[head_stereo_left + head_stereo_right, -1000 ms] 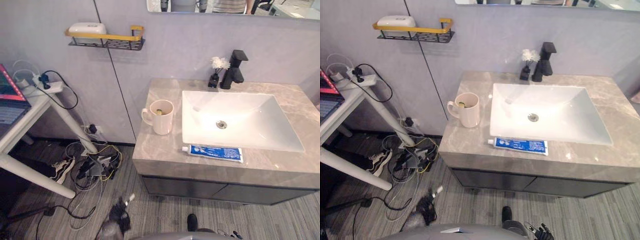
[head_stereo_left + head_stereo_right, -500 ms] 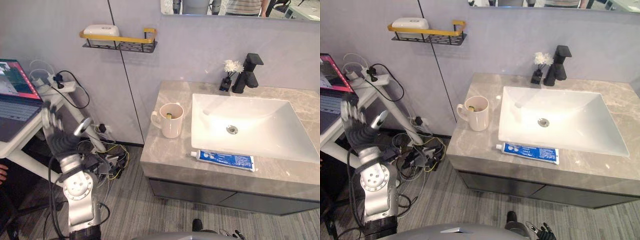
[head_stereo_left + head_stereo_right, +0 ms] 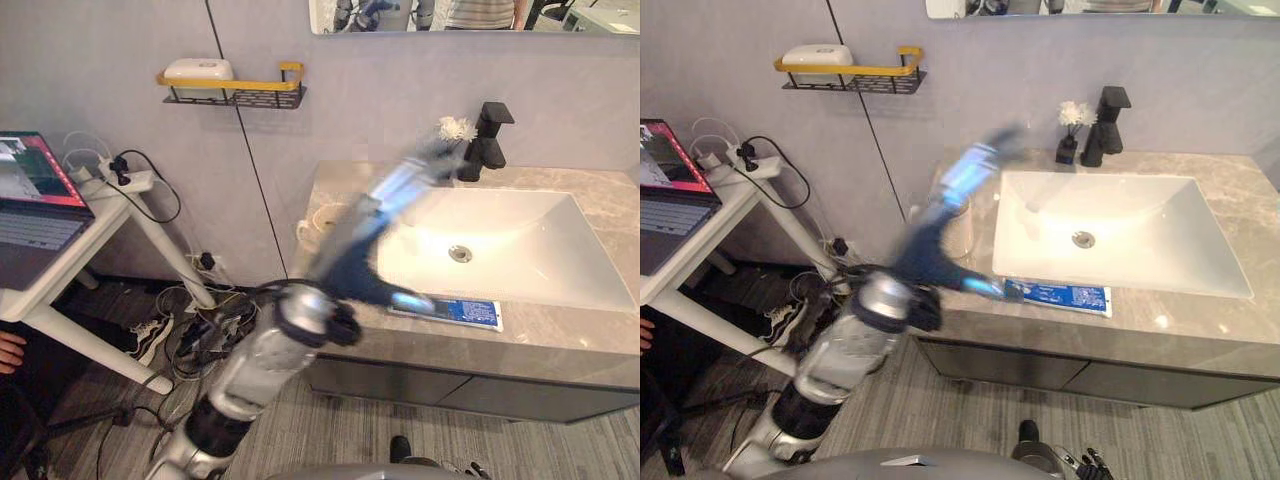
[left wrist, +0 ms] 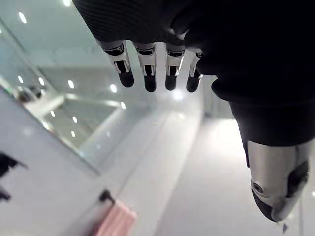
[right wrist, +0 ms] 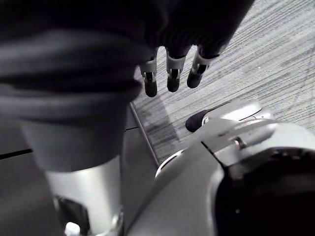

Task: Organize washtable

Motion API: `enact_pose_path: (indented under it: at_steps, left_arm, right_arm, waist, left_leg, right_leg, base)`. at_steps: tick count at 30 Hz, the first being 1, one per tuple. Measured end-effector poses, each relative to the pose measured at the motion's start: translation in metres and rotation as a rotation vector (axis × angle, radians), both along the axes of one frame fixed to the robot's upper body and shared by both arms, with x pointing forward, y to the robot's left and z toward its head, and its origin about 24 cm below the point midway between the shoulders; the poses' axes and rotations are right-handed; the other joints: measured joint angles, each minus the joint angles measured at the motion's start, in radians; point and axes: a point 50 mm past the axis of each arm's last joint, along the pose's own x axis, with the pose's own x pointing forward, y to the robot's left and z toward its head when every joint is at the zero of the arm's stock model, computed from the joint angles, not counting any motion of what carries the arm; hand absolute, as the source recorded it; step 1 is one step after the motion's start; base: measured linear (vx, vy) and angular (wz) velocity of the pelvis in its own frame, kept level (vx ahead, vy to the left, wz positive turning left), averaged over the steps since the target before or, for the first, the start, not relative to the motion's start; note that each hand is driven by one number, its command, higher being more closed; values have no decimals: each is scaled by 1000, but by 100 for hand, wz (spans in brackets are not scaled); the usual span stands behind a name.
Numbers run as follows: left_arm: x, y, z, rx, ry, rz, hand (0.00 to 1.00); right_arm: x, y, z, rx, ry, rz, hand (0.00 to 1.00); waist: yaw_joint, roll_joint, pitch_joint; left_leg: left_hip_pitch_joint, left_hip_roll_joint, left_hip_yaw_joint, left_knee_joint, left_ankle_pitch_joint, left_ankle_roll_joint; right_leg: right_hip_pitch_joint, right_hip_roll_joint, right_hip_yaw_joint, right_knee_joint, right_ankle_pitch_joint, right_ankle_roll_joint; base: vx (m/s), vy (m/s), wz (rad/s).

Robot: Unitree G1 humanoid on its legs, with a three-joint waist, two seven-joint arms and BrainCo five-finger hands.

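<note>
My right hand (image 5: 170,73) hangs low over the grey striped floor (image 5: 266,54), fingers loose and empty. My left hand (image 3: 388,198) hovers above the grey marble counter (image 3: 560,345), fingers straight, gripping nothing. The blue-and-white toothpaste tube (image 3: 455,311) lies at the white basin's (image 3: 520,240) 6 o'clock, with the cream mug (image 3: 318,222) at its 9 and the black tap (image 3: 490,130) at 12.

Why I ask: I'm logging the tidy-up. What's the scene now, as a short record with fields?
toothpaste tube: flat on the counter's front edge, before the sink
mug: on counter left of sink, partly hidden
left hand: open, empty, raised over the counter
right hand: open, empty, hanging over the floor
</note>
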Motion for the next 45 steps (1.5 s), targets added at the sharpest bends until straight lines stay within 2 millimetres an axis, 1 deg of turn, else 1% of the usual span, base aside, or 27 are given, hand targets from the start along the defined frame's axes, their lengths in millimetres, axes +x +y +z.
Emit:
enact_pose_path:
  at_steps: [3, 6, 8, 11, 15, 18, 22, 25, 27, 29, 34, 38, 40, 45]
  left_arm:
    - [5, -18, -6, 107, -4, -59, 0]
    - [9, -33, -16, 229, -4, -84, 0]
    - [10, -36, -20, 258, 2, -88, 0]
    - [10, -42, -31, 312, 33, -104, 0]
    - [12, -51, -55, 436, 83, -111, 0]
    - [17, -54, -66, 479, 129, -99, 0]
    - [22, -53, -74, 506, 162, -76, 0]
    - [30, -48, -86, 544, 205, -41, 0]
    - [34, -44, -93, 566, 236, -15, 0]
    - [41, -35, -103, 583, 280, 35, 0]
    - [48, -24, -105, 569, 288, 104, 0]
    - [56, -17, -103, 549, 298, 159, 0]
    - [61, -13, -101, 531, 304, 191, 0]
    - [63, -10, -101, 524, 307, 209, 0]
  right_arm:
    - [3, -1, 0, -2, -2, 11, 0]
    - [4, -1, 1, -1, -3, 13, 0]
    - [4, -1, 1, 0, -3, 12, 0]
    - [4, -1, 1, 0, -3, 11, 0]
    - [5, -1, 1, 0, -6, 8, 0]
    - [6, -1, 2, -5, -17, 8, 0]
    - [6, -1, 2, -5, -20, 3, 0]
    - [7, -1, 2, -1, -16, 0, 0]
    - [8, -1, 2, -1, -18, -10, 0]
    - [9, 0, 2, -2, -20, -15, 0]
    - [12, 1, 2, 2, -27, -18, 0]
    - [16, 5, 1, 12, -40, -34, 0]
    - [18, 5, 1, 12, -45, -33, 0]
    - [20, 5, 2, 12, -50, -32, 0]
  waist:
    - [-16, 5, -5]
    - [-17, 5, -5]
    - [-17, 5, -5]
    - [-18, 4, -5]
    - [-20, 3, -6]
    - [-21, 2, -5]
    - [-26, 2, -5]
    - [-37, 2, -5]
    - [-42, 1, -5]
    - [-44, 2, -1]
    - [-45, 3, 8]
    - [-45, -10, 29]
    - [-46, -9, 43]
    - [-47, -9, 49]
  left_leg:
    - [-7, 0, 5, -2, 0, 0]
    - [-9, 1, 10, -6, 0, 0]
    - [-9, 0, 10, -7, 0, 0]
    - [-9, 0, 13, -7, 0, 0]
    - [-9, 0, 20, -7, 0, 0]
    - [-9, 0, 22, -10, 0, 0]
    - [-7, 0, 22, -14, 0, 0]
    - [0, 0, 21, -19, 1, -1]
    - [9, 0, 22, -27, 1, -2]
    - [29, 4, 24, -52, 4, -6]
    - [41, 3, 23, -58, 4, -7]
    - [41, 3, 23, -60, 5, -7]
    - [41, 3, 23, -61, 5, -8]
    - [37, 4, 25, -72, 10, -17]
  right_leg:
    - [-12, 0, 3, 0, 5, -1]
    - [-18, 2, 6, 2, 6, 1]
    - [-19, 2, 6, 2, 6, 1]
    - [-21, 1, 8, 2, 6, 1]
    - [-26, 2, 13, 3, 6, 1]
    - [-26, 2, 14, 4, 6, 1]
    - [-23, 2, 13, -2, 6, 1]
    - [0, 4, 9, -36, 23, 4]
    - [23, 6, 7, -76, 37, -4]
    - [31, 13, 5, -81, 42, 2]
    - [36, 12, 1, -82, 41, 3]
    - [35, 12, 0, -83, 41, 4]
    - [34, 12, 0, -85, 41, 4]
    - [21, 12, 0, -85, 40, 3]
  base:
    - [12, 4, -2]
    - [31, -5, -4]
    - [15, -1, -1]
    - [0, 0, 0]
    - [2, 1, -3]
    - [0, 0, 0]
    - [0, 0, 0]
    - [0, 0, 0]
    - [16, -6, -1]
    - [88, -5, -3]
    - [40, 6, -1]
    - [0, 0, 0]
    - [0, 0, 0]
    - [0, 0, 0]
